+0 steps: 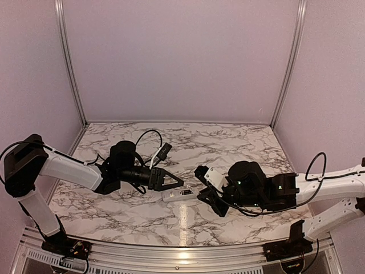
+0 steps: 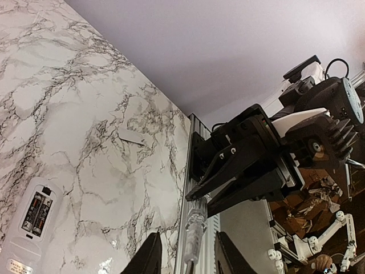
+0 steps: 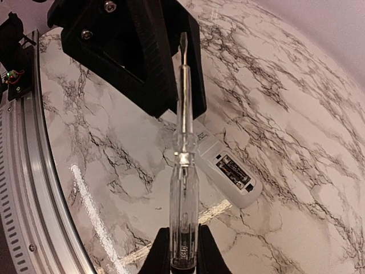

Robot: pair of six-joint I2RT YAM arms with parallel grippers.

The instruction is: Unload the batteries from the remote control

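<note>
Setting: white marble-patterned surface (image 1: 228, 148) with grey veins, enclosed by plain lilac walls (image 1: 182, 57); aluminium rail (image 1: 171, 251) along the near edge.

Item 1, remote control (image 1: 175, 195): slim white bar lying flat on the surface near its centre, towards the near edge, between the two hands. Its dark recess faces up, uncovered.

Item 2, batteries (image 2: 37, 212): two dark slim cylinders, side by side, seated inside the recess of the remote control.

Item 3, cover piece (image 2: 131, 136): small flat white plate, lying on the marble well apart from the remote control.

Item 4, screwdriver (image 3: 183, 188): clear handle, thin metal shaft, flat blade; held off the surface above the remote control, blade pointing left.

Item 5, right hand (image 3: 183, 251): to the right of the remote control; fingers pressed together on the butt of the screwdriver handle.

Item 6, left hand (image 2: 187, 240): just left and far of the remote control; fingers apart, one on either side of the screwdriver shaft, with a gap visible on both sides.
</note>
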